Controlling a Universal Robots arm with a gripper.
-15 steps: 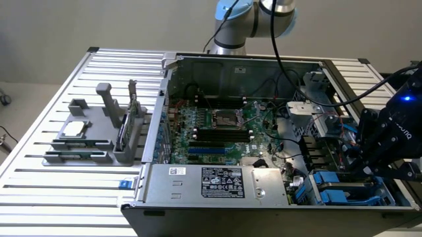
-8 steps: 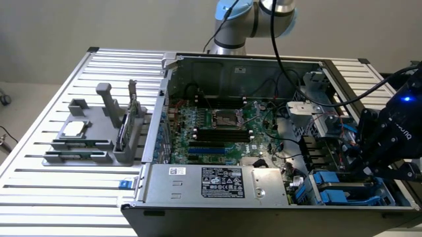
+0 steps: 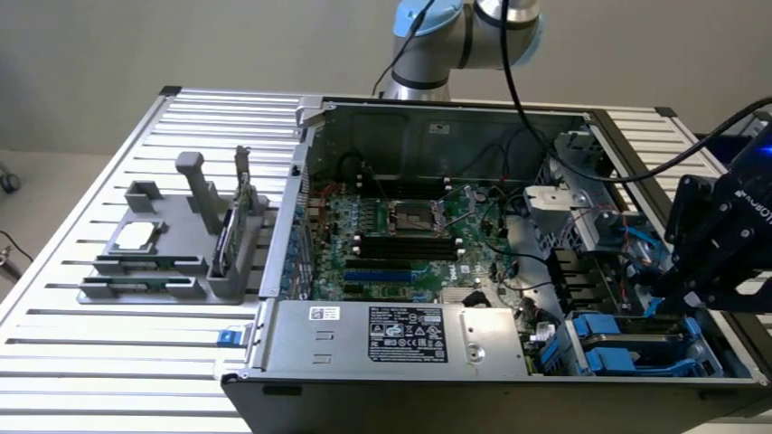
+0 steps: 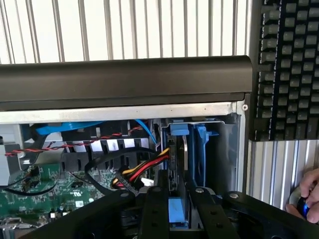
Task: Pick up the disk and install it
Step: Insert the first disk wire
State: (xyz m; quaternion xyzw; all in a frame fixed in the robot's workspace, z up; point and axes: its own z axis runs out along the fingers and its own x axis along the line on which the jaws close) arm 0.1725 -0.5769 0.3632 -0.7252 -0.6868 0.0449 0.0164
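Disk [image 4: 178, 209] looks to be standing on edge in its blue carrier, down in the drive bay [image 3: 627, 342] at the front corner of the open computer case [image 3: 316, 163], on the exterior view's right. The gripper [image 4: 178, 193] is seen right over that bay, straddling the blue carrier piece in the wrist view. Whether it's clamped on the carrier or loose around it can't be told from these shots, tbh.

Step-wise, the pick-up part is judged to be done and the install is what's in hand: the carrier is already inside the bay's metal cage, beside another blue carrier [image 4: 202, 149]. How deep it's seated can't be made out.

What the seating calls for, as a guess: the carrier has to be kept square to the bay rails and pushed straight home, no twisting. The red and yellow cable bundle [image 4: 144, 168] is lying just beside the slot, so it could get pinched or snagged if things are rushed.

Also noted: a person's hand [image 4: 305, 199] is resting on the slatted table [image 3: 145, 362] near a black keyboard [image 4: 289, 69], well clear of the bay.
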